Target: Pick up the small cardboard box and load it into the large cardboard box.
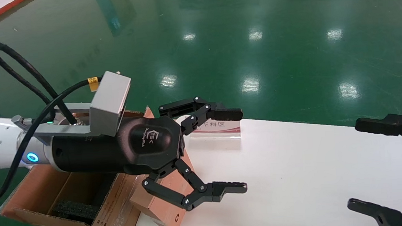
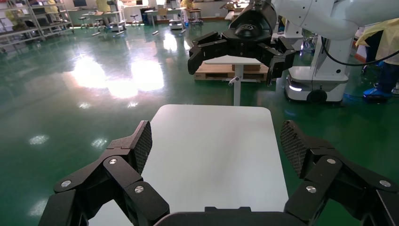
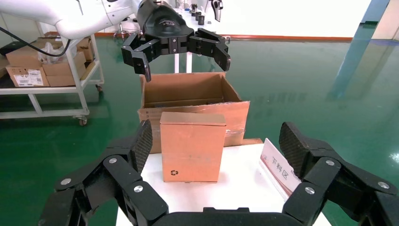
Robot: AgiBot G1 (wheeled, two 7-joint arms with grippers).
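Note:
The small cardboard box (image 1: 162, 204) stands upright at the table's left end, reddish-brown with a recycling mark. It also shows in the right wrist view (image 3: 193, 146). The large cardboard box (image 1: 47, 193) sits just beyond that table end, flaps up, black foam inside; it also shows in the right wrist view (image 3: 188, 92) behind the small box. My left gripper (image 1: 241, 150) hovers open and empty above the small box, pointing across the table. My right gripper (image 1: 356, 163) is open and empty at the table's right side, facing the small box from a distance (image 3: 215, 141).
A white table (image 1: 293, 177) carries a small red-and-white sign (image 1: 219, 127) near its far edge, beside the small box. Glossy green floor lies all around. A shelf trolley with cartons (image 3: 42, 70) stands far behind the large box.

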